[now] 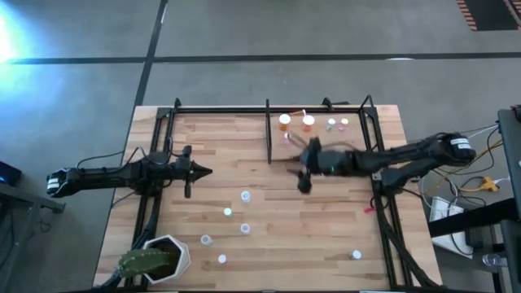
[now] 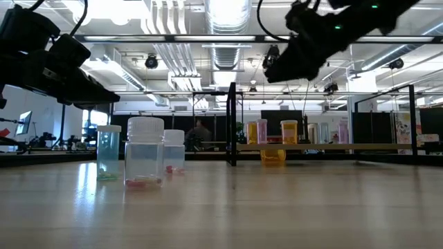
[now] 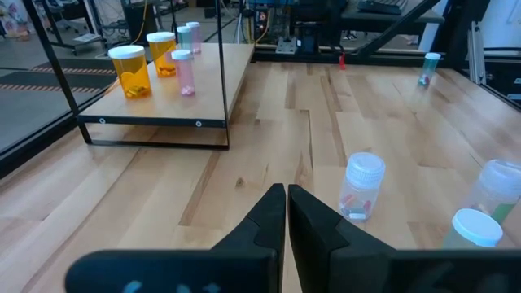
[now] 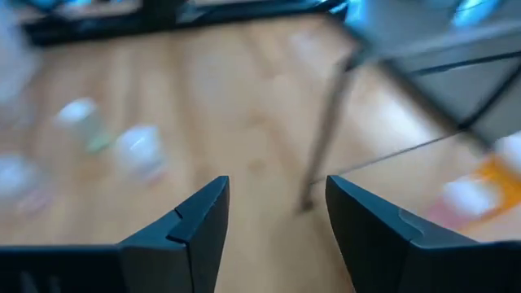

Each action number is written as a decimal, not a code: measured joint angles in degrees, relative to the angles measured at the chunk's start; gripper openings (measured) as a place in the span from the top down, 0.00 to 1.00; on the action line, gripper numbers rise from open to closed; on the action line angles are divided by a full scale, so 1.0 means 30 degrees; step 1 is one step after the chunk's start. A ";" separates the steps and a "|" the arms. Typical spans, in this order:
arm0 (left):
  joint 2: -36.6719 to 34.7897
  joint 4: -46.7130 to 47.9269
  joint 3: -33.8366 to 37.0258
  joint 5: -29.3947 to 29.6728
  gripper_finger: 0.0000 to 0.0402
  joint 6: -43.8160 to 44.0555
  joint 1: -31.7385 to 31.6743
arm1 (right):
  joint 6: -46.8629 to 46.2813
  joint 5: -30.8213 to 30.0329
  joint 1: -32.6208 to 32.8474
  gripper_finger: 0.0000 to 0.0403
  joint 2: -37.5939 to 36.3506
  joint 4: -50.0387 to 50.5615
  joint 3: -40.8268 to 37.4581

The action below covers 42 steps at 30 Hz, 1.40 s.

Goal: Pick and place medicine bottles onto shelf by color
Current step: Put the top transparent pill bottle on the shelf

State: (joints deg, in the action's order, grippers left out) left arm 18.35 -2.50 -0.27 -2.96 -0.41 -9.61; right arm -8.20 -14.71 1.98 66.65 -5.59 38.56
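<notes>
The shelf point(image 1: 326, 148), a light-wood panel in a black rod frame, stands at the table's far right. On it stand two orange white-capped medicine bottles point(image 1: 284, 120) point(image 1: 308, 122), a pink one point(image 3: 184, 72) and two small ones point(image 1: 330, 124) point(image 1: 344, 123). Several small white-capped bottles point(image 1: 246, 196) point(image 1: 228, 212) point(image 1: 245, 229) stand loose on the tabletop's near middle. My right gripper point(image 4: 277, 191) hovers open above the table just near of the shelf's left post, nothing between its fingers. My left gripper point(image 3: 286, 189) waits shut and empty at the table's left.
A white pot with a green cactus point(image 1: 155, 259) sits at the near left corner. One more bottle point(image 1: 356, 255) stands alone near the near right edge. Black frame rods point(image 1: 163, 146) run along the table's left, far and right sides. Bare wood lies between the two grippers.
</notes>
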 joint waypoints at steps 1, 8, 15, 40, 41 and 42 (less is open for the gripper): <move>0.0000 0.0000 0.0000 0.0000 1.00 0.0002 -0.0002 | -0.0419 -0.0063 0.0782 0.53 0.0013 -0.0274 -0.0517; -0.0008 0.0002 0.0000 0.0000 1.00 0.0001 0.0001 | -0.1776 -0.0995 0.5390 0.54 0.2423 -0.7915 -0.4206; -0.0006 0.0014 0.0007 0.0000 1.00 0.0002 -0.0005 | -0.1602 -0.1622 0.7186 0.54 0.7377 -1.5311 -0.5002; 0.1354 -1.2689 0.0007 -0.0930 1.00 0.6050 -0.0005 | -0.3656 -1.2919 1.3041 0.64 1.0776 -1.5775 -0.4438; 0.1510 -1.3506 0.0007 -0.1365 1.00 0.6034 0.0002 | -0.3615 -1.3488 1.2970 0.64 1.0946 -1.5793 -0.4394; 0.1743 -1.4412 0.0007 -0.1832 1.00 0.6027 0.0002 | -0.3618 -1.4076 1.2883 0.64 1.1025 -1.5775 -0.4382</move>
State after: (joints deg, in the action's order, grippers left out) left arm 23.58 -45.74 -0.25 -8.46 17.67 -9.61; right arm -19.05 -56.94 40.62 99.72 -52.91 25.41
